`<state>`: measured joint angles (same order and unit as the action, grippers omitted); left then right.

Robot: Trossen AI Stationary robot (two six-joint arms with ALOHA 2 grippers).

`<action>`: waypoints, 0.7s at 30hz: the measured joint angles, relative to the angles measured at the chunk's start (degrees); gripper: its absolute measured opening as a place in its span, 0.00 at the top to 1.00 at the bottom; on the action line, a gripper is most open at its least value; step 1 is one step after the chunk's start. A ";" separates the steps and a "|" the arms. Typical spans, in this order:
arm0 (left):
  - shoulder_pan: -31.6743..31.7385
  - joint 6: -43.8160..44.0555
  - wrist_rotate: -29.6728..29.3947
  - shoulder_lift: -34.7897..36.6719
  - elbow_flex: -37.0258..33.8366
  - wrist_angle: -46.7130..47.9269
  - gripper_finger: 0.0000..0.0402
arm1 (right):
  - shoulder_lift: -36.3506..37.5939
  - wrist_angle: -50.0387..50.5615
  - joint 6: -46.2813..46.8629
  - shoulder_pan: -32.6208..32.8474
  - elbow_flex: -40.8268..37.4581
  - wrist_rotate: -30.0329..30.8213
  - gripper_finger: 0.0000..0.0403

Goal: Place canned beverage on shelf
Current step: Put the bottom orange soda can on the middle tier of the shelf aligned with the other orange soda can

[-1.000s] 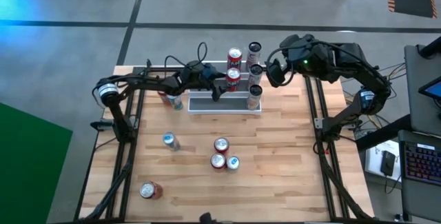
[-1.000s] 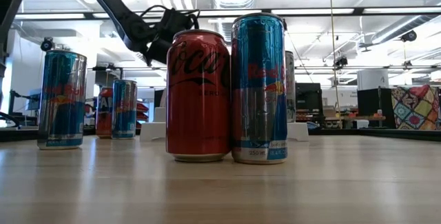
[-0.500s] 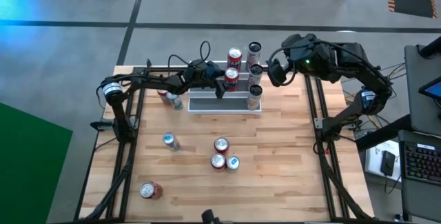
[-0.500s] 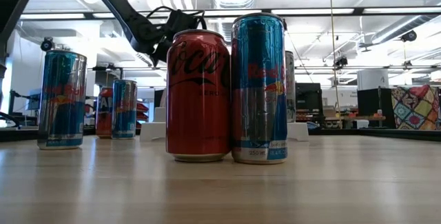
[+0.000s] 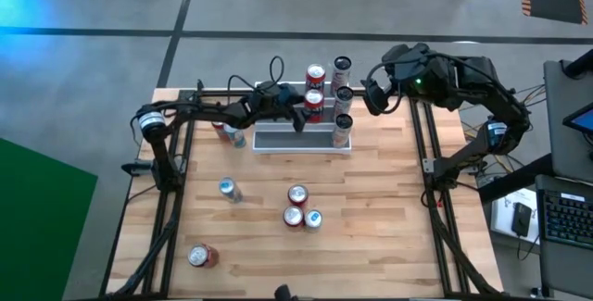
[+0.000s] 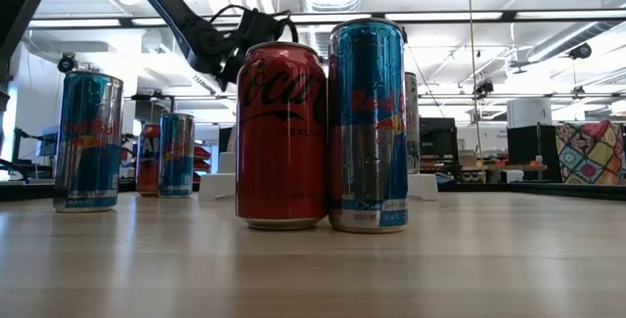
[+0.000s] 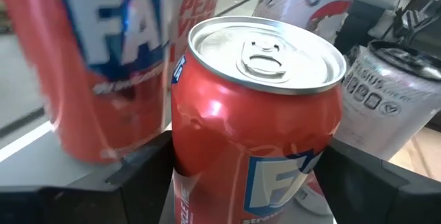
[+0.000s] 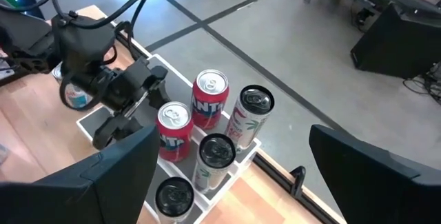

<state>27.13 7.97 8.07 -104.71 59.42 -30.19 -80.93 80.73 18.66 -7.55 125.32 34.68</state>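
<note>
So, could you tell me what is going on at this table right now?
The robot is stocking drink cans onto a small white-edged tiered shelf at the far side of the wooden table. The left claw is at the shelf with its fingers either side of a red Fanta can standing among other cans there. The right claw hangs open just beside the shelf, holding nothing. Several more cans wait on the table, including a red cola can.

A red can (image 6: 282,137) and a taller blue can (image 6: 368,127) stand side by side on the bench (image 6: 313,269), close up. More blue cans (image 6: 88,142) stand farther back. A dark arm (image 6: 201,34) reaches in from above.
</note>
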 joint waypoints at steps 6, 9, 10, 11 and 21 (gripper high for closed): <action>-1.85 -3.03 -4.91 0.00 0.37 0.01 0.27 | 0.11 1.05 -0.20 0.00 0.00 -0.02 0.10; -1.83 -3.05 -5.80 0.00 0.36 1.21 0.26 | 0.33 2.12 0.02 0.00 -0.04 -0.02 0.10; -1.82 -3.07 -5.99 0.00 0.22 1.45 0.26 | 0.48 2.12 0.04 0.00 -0.04 -0.02 0.10; -1.80 -3.08 -6.11 0.00 0.13 1.77 0.26 | 0.58 2.16 0.04 0.00 -0.08 -0.02 0.10; -1.93 -1.59 -6.06 -1.07 0.06 -0.10 0.26 | 1.11 2.42 0.14 0.02 -0.11 -0.04 0.10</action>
<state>25.20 6.38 2.01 -105.78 59.48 -30.29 -79.81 83.14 18.80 -7.53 125.21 34.63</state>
